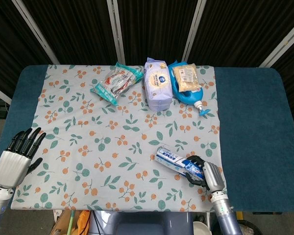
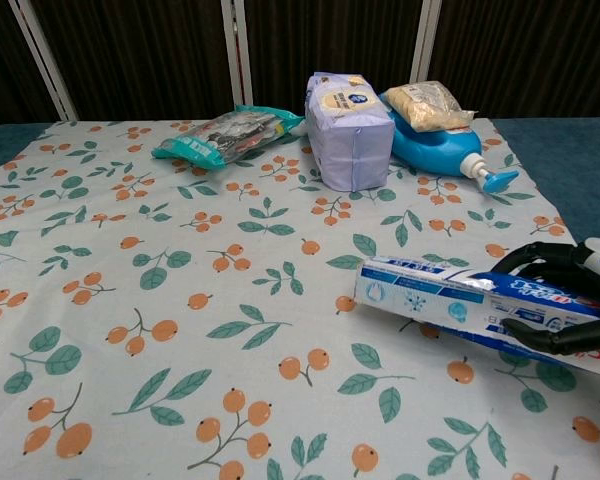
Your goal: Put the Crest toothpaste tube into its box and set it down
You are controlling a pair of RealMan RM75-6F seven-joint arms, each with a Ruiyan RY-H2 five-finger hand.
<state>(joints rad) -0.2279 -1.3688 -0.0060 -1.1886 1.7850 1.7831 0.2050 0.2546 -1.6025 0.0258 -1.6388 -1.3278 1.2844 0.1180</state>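
Observation:
The blue and white Crest toothpaste box (image 1: 172,160) (image 2: 435,300) lies low over the floral cloth at the front right, pointing left. My right hand (image 1: 204,175) (image 2: 565,300) grips its right end, with dark fingers wrapped over and under the carton. The tube itself is not visible, so I cannot tell whether it is inside. My left hand (image 1: 17,155) is at the table's front left edge, holding nothing, fingers straight and slightly spread; it shows only in the head view.
Along the back of the floral cloth (image 1: 88,147) sit a green snack packet (image 1: 116,82) (image 2: 225,135), a lavender wipes pack (image 1: 158,84) (image 2: 348,128) and a blue pump bottle (image 1: 188,93) (image 2: 442,148) with a beige packet (image 1: 184,76) on top.

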